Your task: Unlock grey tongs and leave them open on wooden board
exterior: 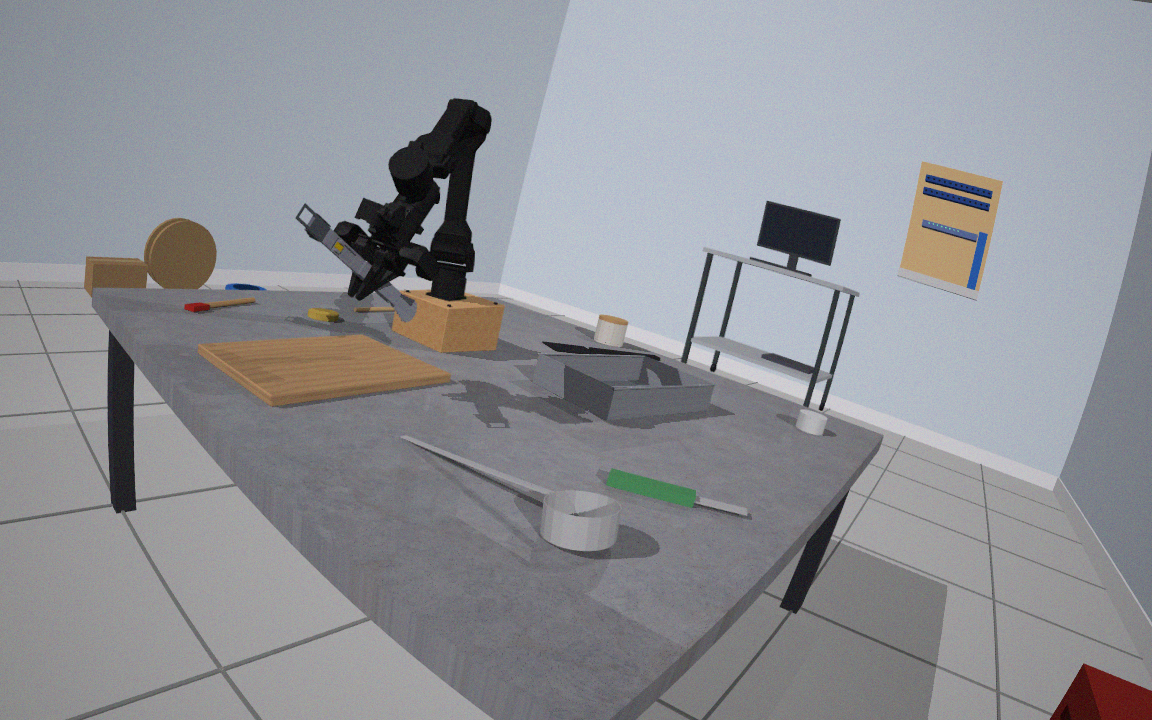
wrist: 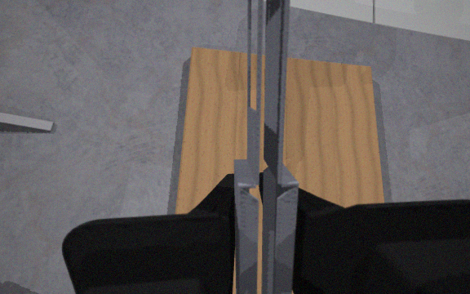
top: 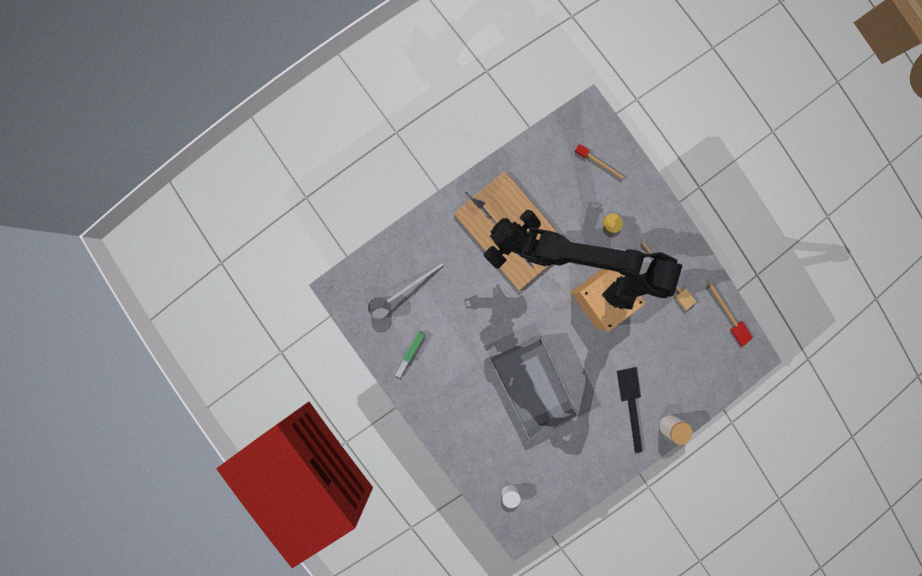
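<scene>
My gripper (top: pixel 513 236) (exterior: pixel 370 273) (wrist: pixel 246 180) is shut on the grey tongs (top: pixel 476 206) (exterior: pixel 329 237) (wrist: pixel 276 102) and holds them in the air over the wooden board (top: pixel 503 193) (exterior: pixel 311 367) (wrist: pixel 329 122). The tongs are tilted steeply. The end with the small yellow part is up and away from the arm's base, and the other end points down toward the base. Their two arms lie close together in the wrist view. The grey roasting tin (top: pixel 509 396) (exterior: pixel 634 402) stands empty in front of the arm's base.
The arm stands on a wooden block (top: pixel 597 301) (exterior: pixel 450 326). A metal ladle (top: pixel 406 290) (exterior: pixel 576 528), a green-handled tool (top: pixel 410 352) (exterior: pixel 652 488), a black spatula (top: pixel 631 404), two red spatulas (top: pixel 597 161) (top: pixel 729 315), a yellow disc (top: pixel 611 223) and two small pots (top: pixel 675 430) (top: pixel 510 498) lie around the table.
</scene>
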`<state>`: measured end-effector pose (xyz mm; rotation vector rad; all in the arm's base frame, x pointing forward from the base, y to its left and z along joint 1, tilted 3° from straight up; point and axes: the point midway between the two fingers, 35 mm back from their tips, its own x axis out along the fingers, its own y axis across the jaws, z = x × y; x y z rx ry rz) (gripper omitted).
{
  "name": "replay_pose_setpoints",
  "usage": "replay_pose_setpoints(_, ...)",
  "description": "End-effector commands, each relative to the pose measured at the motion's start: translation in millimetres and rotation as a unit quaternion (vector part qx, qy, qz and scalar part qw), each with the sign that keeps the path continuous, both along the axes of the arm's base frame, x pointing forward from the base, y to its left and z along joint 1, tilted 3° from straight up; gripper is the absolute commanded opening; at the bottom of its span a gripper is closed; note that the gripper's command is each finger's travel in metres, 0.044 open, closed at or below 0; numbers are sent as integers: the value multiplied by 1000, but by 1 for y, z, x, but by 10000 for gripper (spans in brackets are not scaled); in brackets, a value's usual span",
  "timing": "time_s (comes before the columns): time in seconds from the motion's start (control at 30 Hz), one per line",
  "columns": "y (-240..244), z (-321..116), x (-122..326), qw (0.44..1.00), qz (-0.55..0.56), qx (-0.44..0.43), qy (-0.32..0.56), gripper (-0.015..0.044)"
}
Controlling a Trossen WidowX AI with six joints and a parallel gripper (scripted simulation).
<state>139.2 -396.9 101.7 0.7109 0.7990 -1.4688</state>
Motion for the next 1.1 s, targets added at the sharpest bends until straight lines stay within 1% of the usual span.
replay_pose_setpoints(0.0,0,8,2,999,4,-41,3,-150)
replay_pose_setpoints(0.53,14,26,3,982,1,-188,5,-150)
replay_pose_setpoints(1.07,45,47,-8,949,-23,-315,-8,-150)
